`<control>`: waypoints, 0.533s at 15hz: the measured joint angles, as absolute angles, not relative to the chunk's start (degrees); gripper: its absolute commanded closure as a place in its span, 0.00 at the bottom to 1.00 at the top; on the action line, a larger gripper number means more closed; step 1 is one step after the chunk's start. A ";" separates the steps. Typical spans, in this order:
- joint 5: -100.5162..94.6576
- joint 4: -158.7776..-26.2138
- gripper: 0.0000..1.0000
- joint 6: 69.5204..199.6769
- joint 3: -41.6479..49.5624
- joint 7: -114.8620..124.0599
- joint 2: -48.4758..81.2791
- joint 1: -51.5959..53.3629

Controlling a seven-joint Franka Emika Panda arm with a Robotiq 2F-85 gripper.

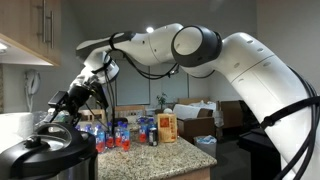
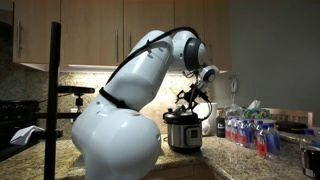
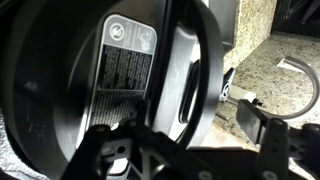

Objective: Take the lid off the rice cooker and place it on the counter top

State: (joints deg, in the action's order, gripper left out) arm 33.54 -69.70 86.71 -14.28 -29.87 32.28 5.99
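The rice cooker (image 2: pixel 183 132) with its shiny steel body stands on the speckled granite counter top (image 2: pixel 235 155). The black domed lid (image 1: pixel 42 150) sits on it in both exterior views. My gripper (image 1: pixel 62 108) hangs just above the lid, fingers spread and empty; it also shows above the cooker in an exterior view (image 2: pixel 190 100). In the wrist view the lid (image 3: pixel 70 90), with a white printed label, fills most of the picture. My gripper (image 3: pixel 190 128) is open close over it, and the counter top (image 3: pixel 275 55) shows at the right.
Several red-and-blue bottles (image 1: pixel 115 135) and an orange carton (image 1: pixel 167 127) crowd the counter beside the cooker; the bottles also show in an exterior view (image 2: pixel 250 130). Wall cabinets (image 1: pixel 25 30) hang above the cooker. A grey curved cord (image 3: pixel 300 72) lies on the counter.
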 measured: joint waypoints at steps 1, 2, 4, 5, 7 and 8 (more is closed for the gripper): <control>33.91 -69.69 0.00 86.46 -14.35 -29.86 32.28 5.99; 34.09 -69.69 0.00 86.30 -14.42 -29.86 32.29 6.03; 34.10 -69.64 0.00 86.23 -14.43 -29.86 32.33 6.07; 34.10 -69.53 0.00 86.13 -14.43 -29.86 32.40 6.07; 34.10 -69.38 0.00 86.02 -14.43 -29.86 32.44 6.07; 34.10 -69.25 0.00 86.02 -14.44 -29.86 32.44 6.07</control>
State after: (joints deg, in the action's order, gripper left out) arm 34.10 -69.25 86.02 -14.44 -29.86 32.44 6.07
